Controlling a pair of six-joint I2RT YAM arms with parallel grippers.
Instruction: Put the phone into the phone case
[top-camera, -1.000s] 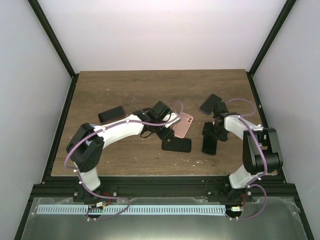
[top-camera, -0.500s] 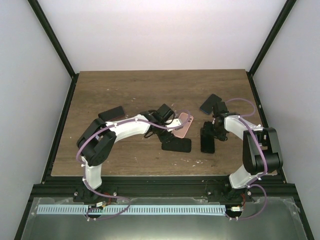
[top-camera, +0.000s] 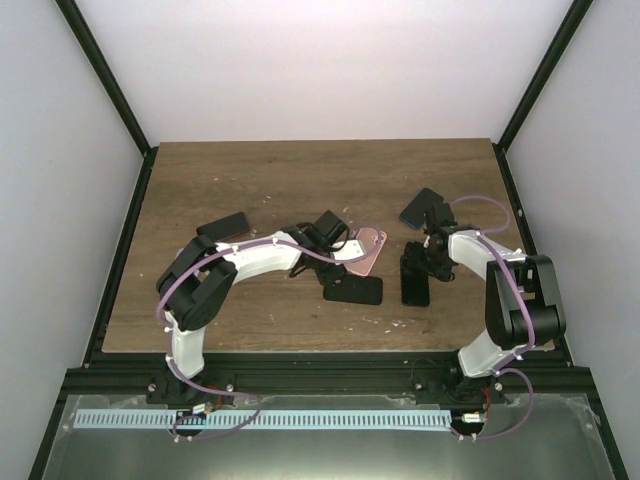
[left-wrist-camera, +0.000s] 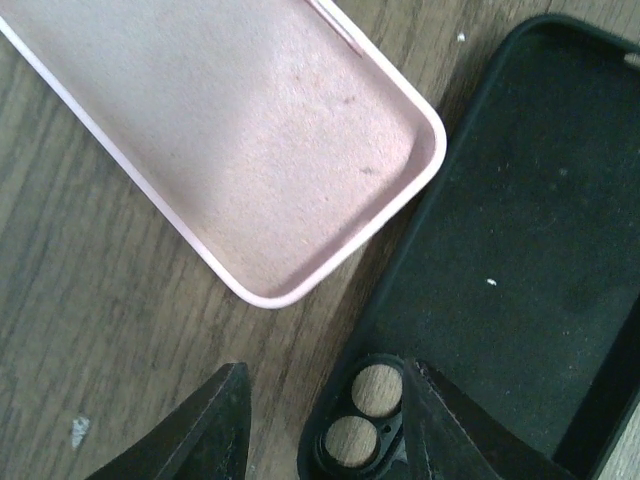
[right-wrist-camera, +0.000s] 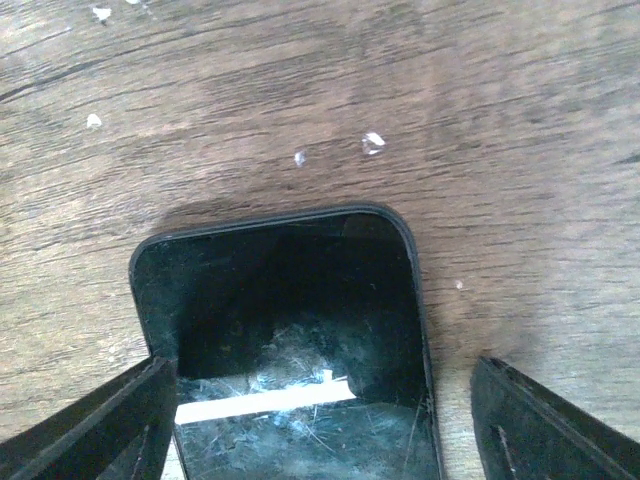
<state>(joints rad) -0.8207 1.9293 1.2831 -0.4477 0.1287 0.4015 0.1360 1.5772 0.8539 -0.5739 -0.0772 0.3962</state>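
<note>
A black phone (right-wrist-camera: 290, 340) lies screen up on the table, its glass scratched; in the top view (top-camera: 414, 282) it sits right of centre. My right gripper (right-wrist-camera: 320, 430) is open over it, one finger at its left edge, the other apart on the right. An empty pink case (left-wrist-camera: 250, 130) lies open side up beside an empty black case (left-wrist-camera: 500, 250) with two camera holes. My left gripper (left-wrist-camera: 325, 430) is open and empty, low over the black case's camera corner. In the top view the left gripper (top-camera: 342, 262) is between the pink case (top-camera: 368, 250) and the black case (top-camera: 353, 290).
Another dark phone or case (top-camera: 421, 206) lies behind the right gripper (top-camera: 418, 262), and one more (top-camera: 222, 227) lies at the left. Small white crumbs (right-wrist-camera: 372, 143) dot the wood beyond the phone. Black frame posts border the table.
The left arm's elbow has swung inward and its gripper has shifted slightly right over the cases. The black phone under the right gripper has moved a little to the left.
</note>
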